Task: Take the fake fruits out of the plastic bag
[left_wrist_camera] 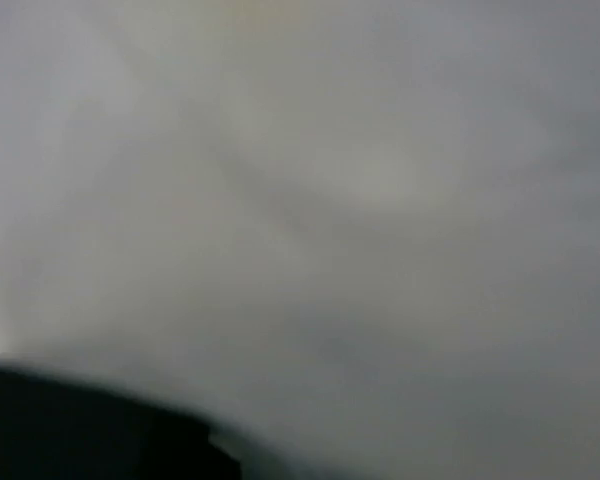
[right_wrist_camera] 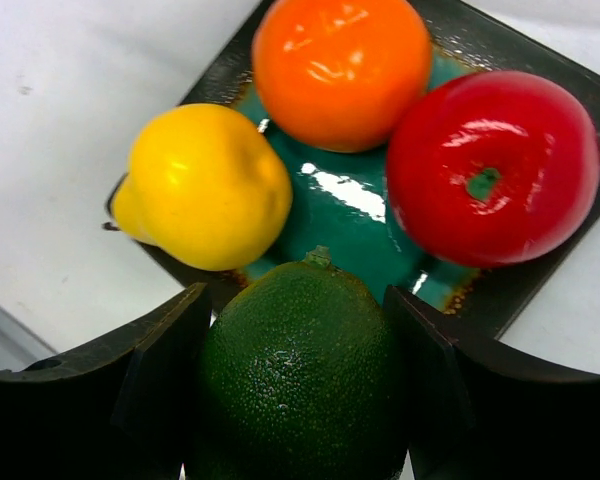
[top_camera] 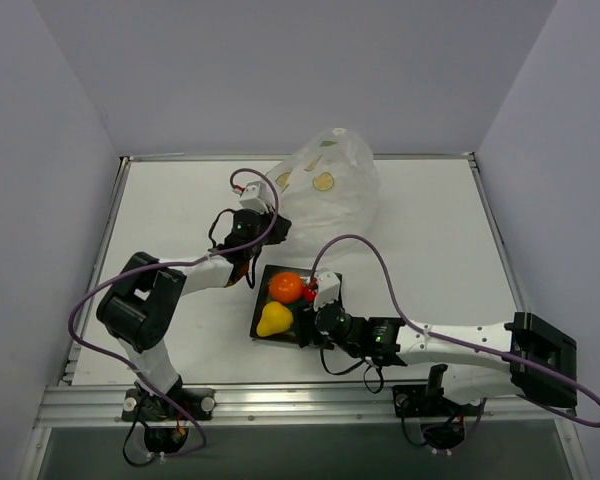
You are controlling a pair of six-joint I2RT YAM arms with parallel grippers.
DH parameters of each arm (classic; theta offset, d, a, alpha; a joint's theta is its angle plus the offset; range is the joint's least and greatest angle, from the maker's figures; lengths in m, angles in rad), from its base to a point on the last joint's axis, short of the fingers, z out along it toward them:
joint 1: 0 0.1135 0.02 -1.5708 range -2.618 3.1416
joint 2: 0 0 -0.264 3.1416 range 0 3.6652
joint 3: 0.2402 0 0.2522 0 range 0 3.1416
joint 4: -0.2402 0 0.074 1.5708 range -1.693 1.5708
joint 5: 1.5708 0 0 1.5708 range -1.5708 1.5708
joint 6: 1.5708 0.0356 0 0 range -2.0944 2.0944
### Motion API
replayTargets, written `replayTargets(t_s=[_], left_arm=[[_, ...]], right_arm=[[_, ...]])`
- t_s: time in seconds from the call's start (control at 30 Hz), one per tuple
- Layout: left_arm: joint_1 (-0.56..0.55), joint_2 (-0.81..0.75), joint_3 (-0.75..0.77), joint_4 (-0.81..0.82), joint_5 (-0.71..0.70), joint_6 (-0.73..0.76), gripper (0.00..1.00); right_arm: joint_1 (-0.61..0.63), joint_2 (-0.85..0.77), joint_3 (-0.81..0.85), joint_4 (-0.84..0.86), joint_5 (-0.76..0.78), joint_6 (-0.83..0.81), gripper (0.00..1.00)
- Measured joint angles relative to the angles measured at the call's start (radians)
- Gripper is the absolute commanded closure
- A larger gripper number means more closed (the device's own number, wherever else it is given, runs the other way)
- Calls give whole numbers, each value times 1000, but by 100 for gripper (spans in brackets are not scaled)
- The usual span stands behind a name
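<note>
The orange ball, the red round fruit and the yellow pear lie on the square teal plate. My right gripper is shut on the dark green fruit, a finger on each side, at the plate's near edge. In the top view the orange ball, the pear and the red fruit sit on the plate, with my right gripper over it. My left gripper is at the lower left edge of the plastic bag. Blurred plastic fills the left wrist view and hides its fingers.
The bag stands at the back middle of the white table. The plate lies just in front of it, between the two arms. Grey walls close in the table on three sides.
</note>
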State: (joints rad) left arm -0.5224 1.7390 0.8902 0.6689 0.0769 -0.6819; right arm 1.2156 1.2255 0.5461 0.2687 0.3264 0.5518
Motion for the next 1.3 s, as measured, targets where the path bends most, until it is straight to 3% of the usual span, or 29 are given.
replayTargets(t_s=[0.33, 0.57, 0.67, 0.8, 0.87, 1.03, 1.07, 1.2, 1.23, 1.27, 1.3], left_arm=[[0, 0, 28, -41, -19, 11, 98], [-1, -5, 39, -52, -27, 23, 98], [-2, -11, 39, -56, -30, 25, 98], [-6, -26, 39, -73, -33, 28, 98], [-7, -36, 39, -80, -34, 29, 98], [-8, -51, 39, -96, -43, 41, 96], [-9, -53, 40, -99, -46, 43, 92], [-9, -71, 48, -140, -60, 54, 61], [-9, -79, 52, -151, -65, 58, 42], [-9, -88, 58, -162, -71, 65, 31], [-9, -98, 64, -173, -76, 65, 13]], right_arm=[[5, 85, -42, 71, 113, 24, 50], [24, 117, -42, 79, 138, 29, 12], [31, 117, -41, 73, 142, 32, 8], [53, 111, -34, 39, 149, 40, 7], [70, 87, -27, 4, 153, 45, 11], [126, -61, 16, -90, 178, 51, 16], [134, -101, 27, -103, 184, 50, 17], [138, -267, 63, -128, 234, 27, 22], [138, -307, 71, -130, 256, 20, 23], [138, -336, 77, -131, 276, 15, 23], [138, -360, 83, -131, 298, 6, 23]])
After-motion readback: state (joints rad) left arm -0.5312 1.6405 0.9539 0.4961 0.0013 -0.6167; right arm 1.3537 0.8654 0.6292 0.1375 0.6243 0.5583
